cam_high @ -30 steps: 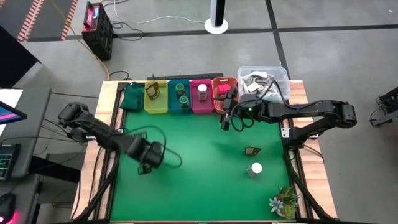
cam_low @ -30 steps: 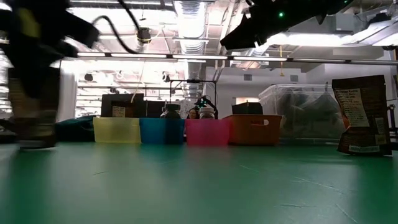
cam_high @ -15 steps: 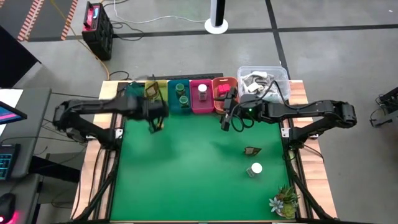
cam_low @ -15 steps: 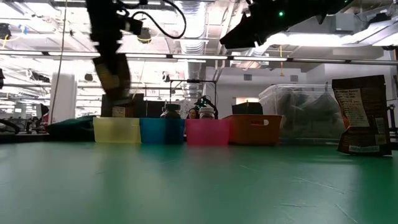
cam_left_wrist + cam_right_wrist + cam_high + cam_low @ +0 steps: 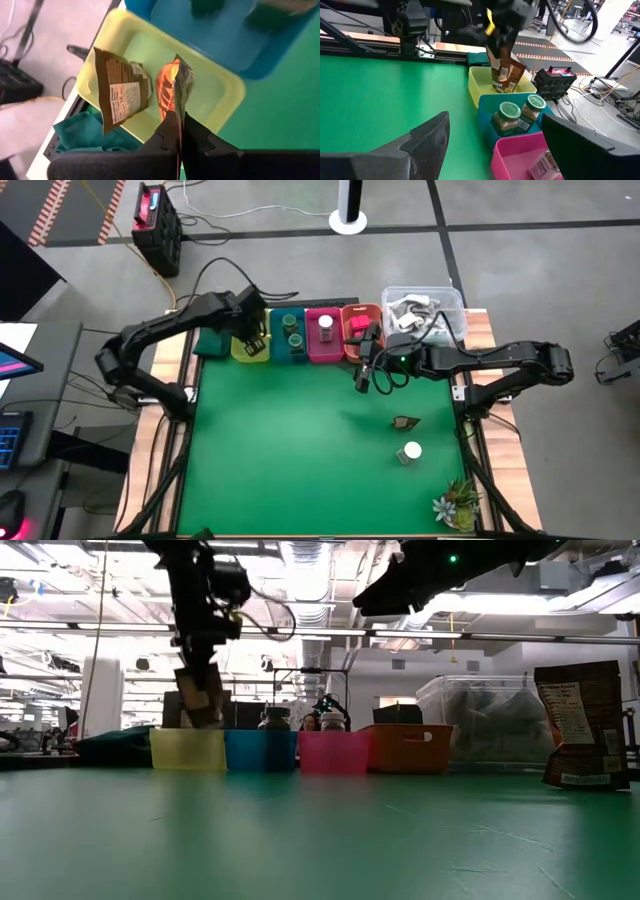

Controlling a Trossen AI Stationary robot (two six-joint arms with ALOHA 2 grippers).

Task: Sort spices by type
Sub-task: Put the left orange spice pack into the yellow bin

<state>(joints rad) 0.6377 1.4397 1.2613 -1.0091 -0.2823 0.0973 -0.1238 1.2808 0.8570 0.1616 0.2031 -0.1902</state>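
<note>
My left gripper (image 5: 178, 131) has its jaws pinched on the top edge of a brown packet (image 5: 179, 87), which stands edge-on ahead of them so it can drop straight in. Directly beyond the jaws lies the yellow bin (image 5: 220, 85), where a second brown packet (image 5: 120, 90) already leans against the wall; I hold mine above that one because the two belong together. In the low view the held packet hangs just over the yellow bin's rim, not yet inside, so I judge the release is the step in hand. Next along from the jaws is the blue bin (image 5: 290, 335) with two green-lidded jars (image 5: 510, 116), then the pink bin (image 5: 324, 335) with a white-capped jar (image 5: 326, 323), then the orange bin (image 5: 357, 328) with the red blocks (image 5: 357, 325): one kind to each bin.

My right gripper (image 5: 364, 373) waits near the orange bin with its jaws spread wide and empty, clear of the left arm's path. Well away from both sets of jaws, on the open green bench (image 5: 300, 450), another brown packet (image 5: 404, 422) and a white-capped jar (image 5: 410, 451) are not yet sorted. A clear tub (image 5: 425, 310) sits past the orange bin and a small plant (image 5: 456, 502) near the bench corner; neither is mine to sort.
</note>
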